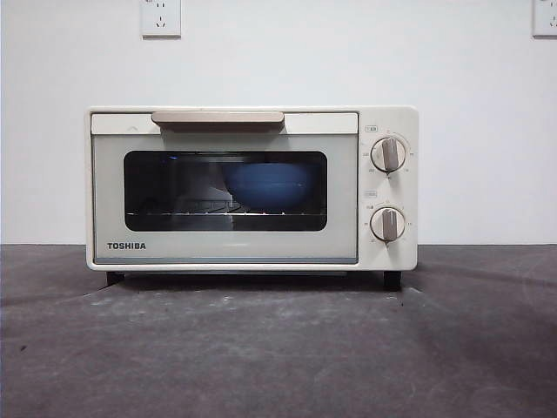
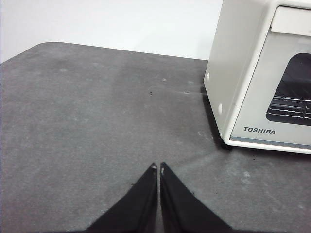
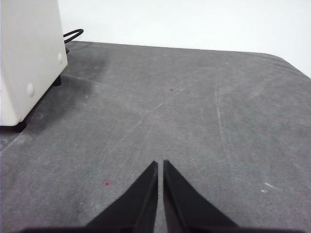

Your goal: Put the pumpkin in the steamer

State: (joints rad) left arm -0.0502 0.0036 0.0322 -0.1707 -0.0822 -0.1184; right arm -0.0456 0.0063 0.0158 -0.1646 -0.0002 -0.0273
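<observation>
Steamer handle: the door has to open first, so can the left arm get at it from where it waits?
Probably yes: bare table lies between the shut left gripper and the steamer; its handle is unobstructed.

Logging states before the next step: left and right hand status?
Left hand: closed, empty, over the table.
Right hand: closed, empty, over the table.

Plain white wall (image 1: 470, 131) is running behind everything, evenly lit, unmarked. Dark grey table (image 1: 278, 348) is spreading forward from the wall's base, its surface showing pale scuffs and fine scratches. Two white power sockets are sitting high on the wall: one (image 1: 161, 17) well above the table's left half, another (image 1: 545, 17) cut by the right edge.
</observation>
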